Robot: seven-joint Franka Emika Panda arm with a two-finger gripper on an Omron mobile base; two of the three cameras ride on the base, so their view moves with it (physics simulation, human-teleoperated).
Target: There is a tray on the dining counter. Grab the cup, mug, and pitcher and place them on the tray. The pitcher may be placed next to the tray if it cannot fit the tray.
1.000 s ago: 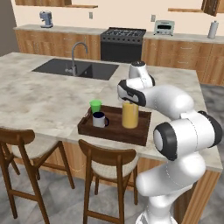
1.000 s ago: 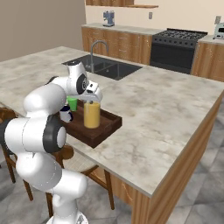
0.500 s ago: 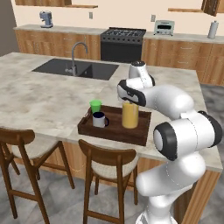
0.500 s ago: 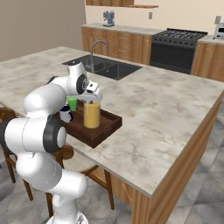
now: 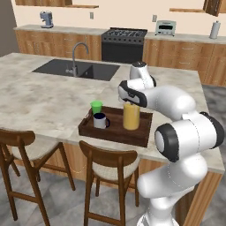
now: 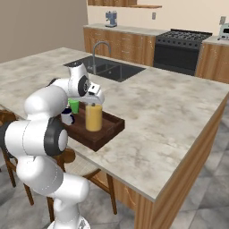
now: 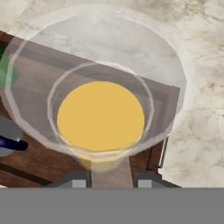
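Tray [image 5: 115, 132] sits at the near edge of the counter [image 5: 39, 95], above two stools [image 5: 108, 165]. All three items are on it. Pitcher [image 5: 131, 116] stands upright in the right half of the tray, full of orange liquid. Cup [image 5: 96, 107] is at the far-left corner, mug [image 5: 100, 120] just in front of it, handle toward the right; the two are close, touching or not I cannot tell.

Gripper [image 5: 131, 99] hangs straight over the pitcher's top, pointing down. Hand view looks right down into the pitcher [image 7: 100, 116]: glass rim wide, orange surface centred, fingertips [image 7: 78, 181] at the bottom edge on either side of the pitcher's handle. Jaws look narrowly apart around that handle, but clamped or free I cannot tell.

Right base view: gripper [image 6: 95, 100] above the pitcher [image 6: 93, 117], cup [image 6: 74, 106] and mug [image 6: 67, 118] partly hidden behind the arm, tray [image 6: 107, 132] corner toward the camera.

Sink [image 5: 77, 70] with tap lies far left on the counter, well apart from the tray. Stove [image 5: 123, 44] at the back wall.
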